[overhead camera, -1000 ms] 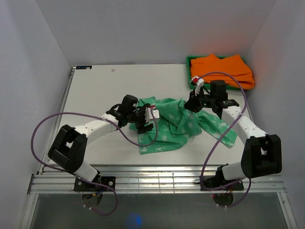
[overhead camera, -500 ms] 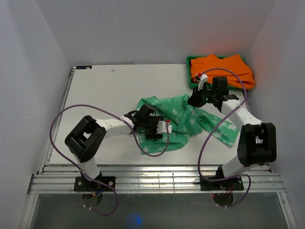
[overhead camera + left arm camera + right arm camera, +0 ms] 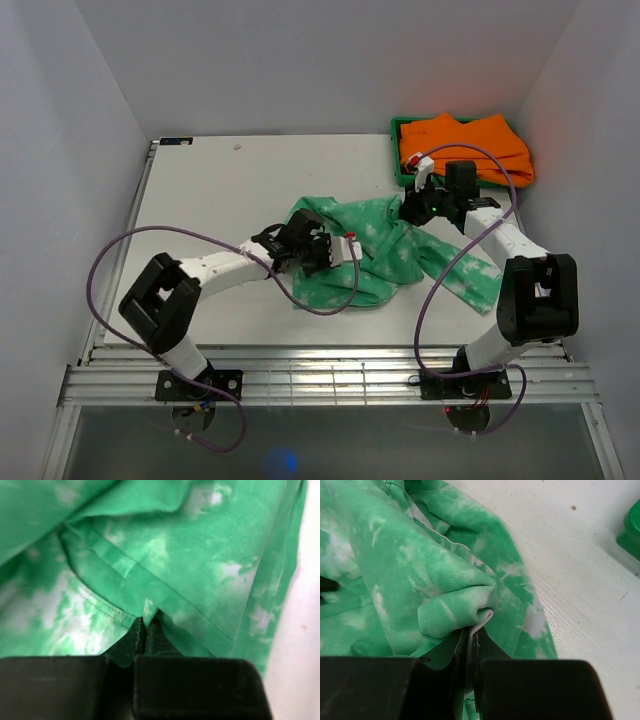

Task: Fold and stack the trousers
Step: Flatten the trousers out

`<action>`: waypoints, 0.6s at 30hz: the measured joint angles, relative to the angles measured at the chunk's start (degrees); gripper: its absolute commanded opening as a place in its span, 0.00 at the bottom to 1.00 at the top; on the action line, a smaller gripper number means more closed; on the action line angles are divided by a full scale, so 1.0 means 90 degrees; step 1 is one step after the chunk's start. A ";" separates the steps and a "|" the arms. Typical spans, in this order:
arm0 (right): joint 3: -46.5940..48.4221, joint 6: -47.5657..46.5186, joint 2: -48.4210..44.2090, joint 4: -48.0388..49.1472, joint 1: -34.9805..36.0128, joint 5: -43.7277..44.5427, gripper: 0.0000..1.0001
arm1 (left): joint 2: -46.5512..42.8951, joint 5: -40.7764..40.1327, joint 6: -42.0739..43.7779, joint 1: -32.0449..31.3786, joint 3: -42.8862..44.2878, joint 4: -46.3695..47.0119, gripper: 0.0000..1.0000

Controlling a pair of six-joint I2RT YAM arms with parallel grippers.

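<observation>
The trousers [image 3: 390, 250], green with white blotches, lie crumpled on the middle right of the white table [image 3: 220, 190], one leg trailing toward the near right. My left gripper [image 3: 325, 255] sits at their left part. In the left wrist view its tips [image 3: 145, 622] are shut, pinching a stitched hem of the trousers [image 3: 200, 555]. My right gripper [image 3: 408, 212] is at their far right edge. In the right wrist view it [image 3: 471, 632] is shut on a rolled fold of the trousers [image 3: 420, 570], the pale inner side of the cloth showing between the jaws.
A green bin [image 3: 397, 150] holding plain orange garments [image 3: 465, 145] stands at the back right corner, just behind my right arm; its corner [image 3: 630, 535] shows in the right wrist view. White walls close in on three sides. Purple cables loop off both arms.
My left gripper moved right onto the cloth and shut on its hem. The right gripper shifted slightly back, keeping its hold, and the cloth drew in a little.
</observation>
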 measured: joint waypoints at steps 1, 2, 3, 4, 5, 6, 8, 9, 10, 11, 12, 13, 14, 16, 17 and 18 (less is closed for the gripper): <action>0.0000 -0.0075 0.0000 -0.0007 -0.0005 0.0024 0.08 | -0.0277 -0.0019 -0.0172 0.0010 -0.0005 -0.0126 0.00; 0.0000 -0.0155 0.0000 -0.0017 -0.0012 0.0051 0.08 | -0.0600 -0.0036 -0.0352 0.0024 -0.0015 -0.0240 0.00; 0.0002 -0.0226 0.0000 -0.0029 -0.0022 0.0073 0.08 | -0.0940 -0.0056 -0.0544 0.0046 -0.0034 -0.0323 0.00; 0.0010 -0.0287 0.0000 -0.0039 -0.0036 0.0097 0.08 | -0.1333 -0.0083 -0.0741 0.0083 -0.0068 -0.0403 0.00; 0.0034 -0.0357 0.0005 -0.0068 -0.0049 0.0131 0.08 | -0.1736 -0.0107 -0.0945 0.0134 -0.0097 -0.0488 0.00; 0.0075 -0.0408 0.0012 -0.0092 -0.0068 0.0172 0.08 | -0.2103 -0.0131 -0.1168 0.0206 -0.0129 -0.0534 0.00; 0.0211 -0.0566 0.0049 -0.0097 -0.0107 0.0277 0.08 | -0.2747 -0.0165 -0.1639 0.0440 -0.0172 -0.0653 0.00; 0.0248 -0.0600 0.0058 -0.0097 -0.0126 0.0304 0.08 | -0.3002 -0.0182 -0.1846 0.0566 -0.0177 -0.0707 0.00; 0.0304 -0.0682 0.0078 -0.0097 -0.0143 0.0355 0.08 | -0.3220 -0.0182 -0.2101 0.0746 -0.0177 -0.0750 0.00; 0.0350 -0.0753 0.0092 -0.0095 -0.0153 0.0403 0.08 | -0.3388 -0.0199 -0.2305 0.0891 -0.0177 -0.0804 0.00; 0.0376 -0.0818 0.0104 -0.0095 -0.0155 0.0435 0.08 | -0.3512 -0.0245 -0.2489 0.1025 -0.0177 -0.0843 0.00; 0.0401 -0.0899 0.0117 -0.0092 -0.0158 0.0478 0.08 | -0.3575 -0.0304 -0.2637 0.1115 -0.0177 -0.0882 0.00; 0.0423 -0.0981 0.0143 -0.0087 -0.0158 0.0508 0.08 | -0.3619 -0.0372 -0.2805 0.1217 -0.0177 -0.0937 0.00; 0.0464 -0.1117 0.0206 -0.0066 -0.0153 0.0578 0.08 | -0.3616 -0.0454 -0.3055 0.1392 -0.0177 -0.1061 0.00; 0.0495 -0.1185 0.0250 -0.0056 -0.0151 0.0612 0.11 | -0.3604 -0.0469 -0.3145 0.1440 -0.0177 -0.1146 0.00; 0.0561 -0.1234 0.0321 -0.0063 -0.0151 0.0644 0.22 | -0.3602 -0.0471 -0.3196 0.1479 -0.0180 -0.1234 0.00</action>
